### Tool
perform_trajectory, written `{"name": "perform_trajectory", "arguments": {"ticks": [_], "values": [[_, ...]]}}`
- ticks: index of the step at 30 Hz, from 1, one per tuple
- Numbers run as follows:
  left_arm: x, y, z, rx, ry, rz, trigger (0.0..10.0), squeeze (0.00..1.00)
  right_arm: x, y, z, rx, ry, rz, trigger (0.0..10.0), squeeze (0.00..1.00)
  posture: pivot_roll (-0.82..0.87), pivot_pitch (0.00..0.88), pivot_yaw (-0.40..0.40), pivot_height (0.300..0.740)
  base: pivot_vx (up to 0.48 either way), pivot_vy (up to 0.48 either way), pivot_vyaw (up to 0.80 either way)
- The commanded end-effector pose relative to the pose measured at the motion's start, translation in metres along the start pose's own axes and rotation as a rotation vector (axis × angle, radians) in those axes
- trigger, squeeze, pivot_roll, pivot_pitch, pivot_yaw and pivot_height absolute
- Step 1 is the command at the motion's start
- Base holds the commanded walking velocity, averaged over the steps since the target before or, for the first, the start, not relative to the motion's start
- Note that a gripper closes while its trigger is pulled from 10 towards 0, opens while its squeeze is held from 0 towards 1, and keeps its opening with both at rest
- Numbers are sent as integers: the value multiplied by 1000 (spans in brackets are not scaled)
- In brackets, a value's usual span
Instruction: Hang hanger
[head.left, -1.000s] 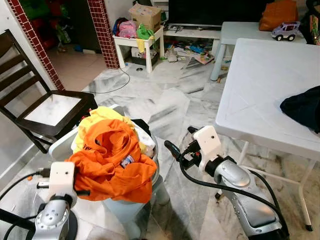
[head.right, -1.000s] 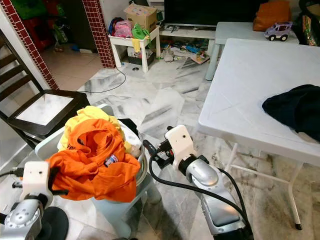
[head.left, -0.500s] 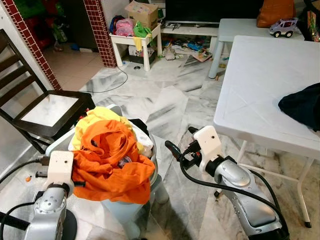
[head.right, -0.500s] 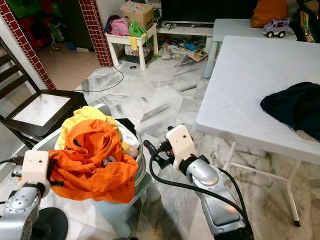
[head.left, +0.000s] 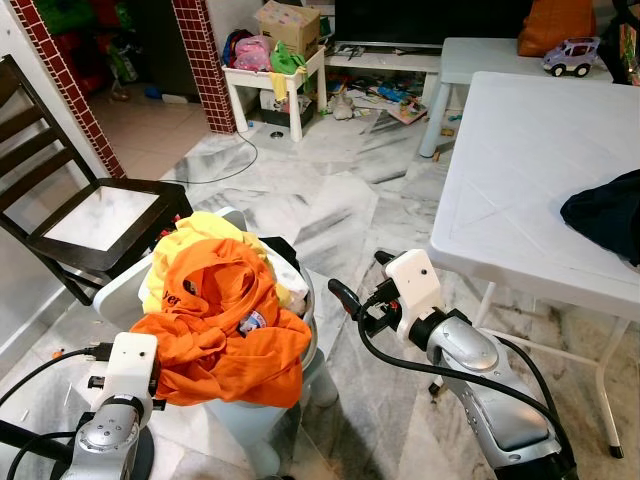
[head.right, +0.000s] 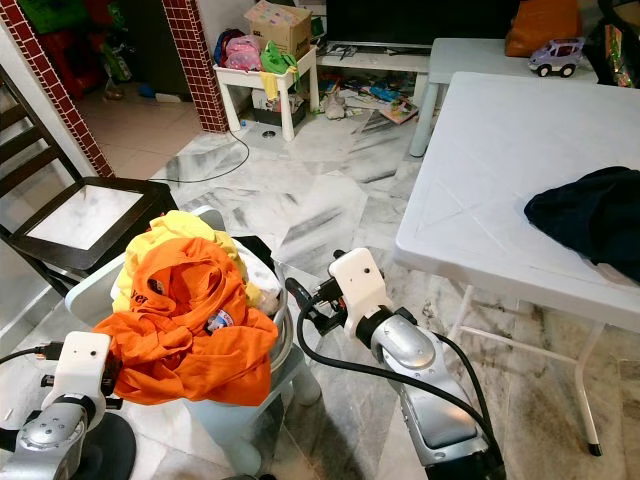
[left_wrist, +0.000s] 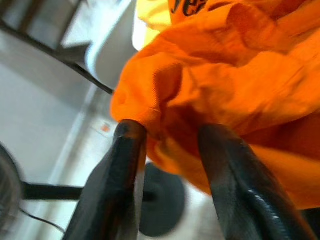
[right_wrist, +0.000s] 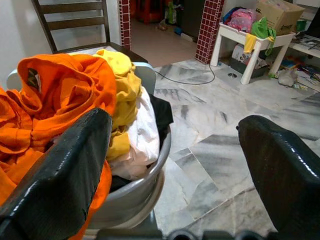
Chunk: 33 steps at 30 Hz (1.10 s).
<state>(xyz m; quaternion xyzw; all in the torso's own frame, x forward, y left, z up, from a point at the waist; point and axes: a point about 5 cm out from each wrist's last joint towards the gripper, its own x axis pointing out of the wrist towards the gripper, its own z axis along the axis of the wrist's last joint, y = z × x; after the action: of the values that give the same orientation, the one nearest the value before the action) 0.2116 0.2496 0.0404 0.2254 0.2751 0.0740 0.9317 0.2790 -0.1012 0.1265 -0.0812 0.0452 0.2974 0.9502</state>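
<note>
Left gripper is closing around a fold of the orange shirt, fingers narrowly parted with cloth bunched between them. Right gripper is hanging wide, holding nothing, the laundry basket just beside it. No hanger can be made out. Shirt looks soft, light and floppy, so pinching a thick fold or the collar seems best.
</note>
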Motion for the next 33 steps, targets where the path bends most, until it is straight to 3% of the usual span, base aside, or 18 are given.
{"name": "perform_trajectory", "arguments": {"ticks": [1,4,7,11,14,29,33], "values": [[-5,7,3,102,-47,43,10000,1000,2,2,1,-8,-3,8,10000,0,-40,49,79,740,0,0,0],[-9,7,7,128,-88,64,10000,1000,1,3,0,-9,-2,9,10000,0,-37,51,79,740,0,0,0],[-16,3,21,79,-150,95,10000,1000,2,3,0,-9,0,12,10000,0,-34,53,78,740,0,0,0],[-20,-9,27,-14,-146,47,10000,1000,3,2,0,-14,-1,14,10000,0,-34,53,78,740,0,0,0],[-19,-12,30,-17,-163,42,10000,1000,3,0,1,-18,-2,9,10000,0,-34,56,76,740,0,0,0],[-8,-20,33,-52,-125,-29,10000,1000,1,-1,1,-21,0,-3,10000,0,-48,62,81,740,0,0,0],[-11,-28,15,8,-52,-141,10000,1000,1,-1,0,-22,4,-2,10000,0,-46,67,78,740,0,0,0]]}}
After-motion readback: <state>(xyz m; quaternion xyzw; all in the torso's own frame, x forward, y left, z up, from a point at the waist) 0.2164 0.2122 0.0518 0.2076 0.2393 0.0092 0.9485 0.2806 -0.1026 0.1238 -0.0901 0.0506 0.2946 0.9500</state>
